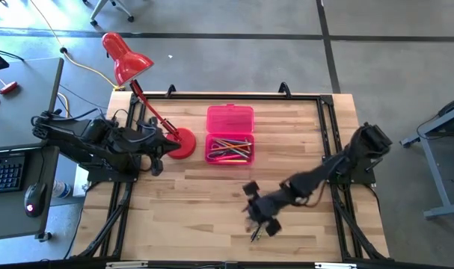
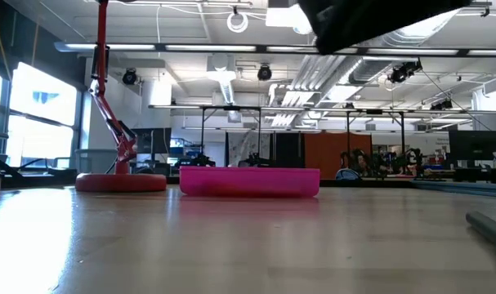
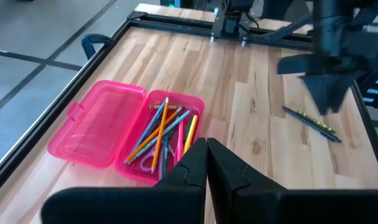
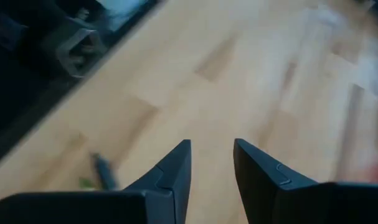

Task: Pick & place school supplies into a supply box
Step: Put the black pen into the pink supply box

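Pencil (image 3: 313, 122) lies loose near the desk's front edge, just beside the right hand (image 1: 260, 220), whose fingers are spread and empty; its long axis runs diagonal to that edge. Supply box (image 1: 229, 134) sits open toward the back edge, already holding a bundle of pencils and pens (image 3: 164, 134). Left hand (image 3: 206, 163) waits at the left edge, fingers pressed together, far from the pencil.

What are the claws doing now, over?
Right claw open above the table, near a dark pen. Left claw shut, waiting by the lamp. Box open, pencils inside. Nothing blocking.

grey concrete floor (image 1: 234, 19), desk with keyboard (image 1: 4, 172), bright windows (image 2: 31, 110), ceiling ducts (image 2: 223, 86)
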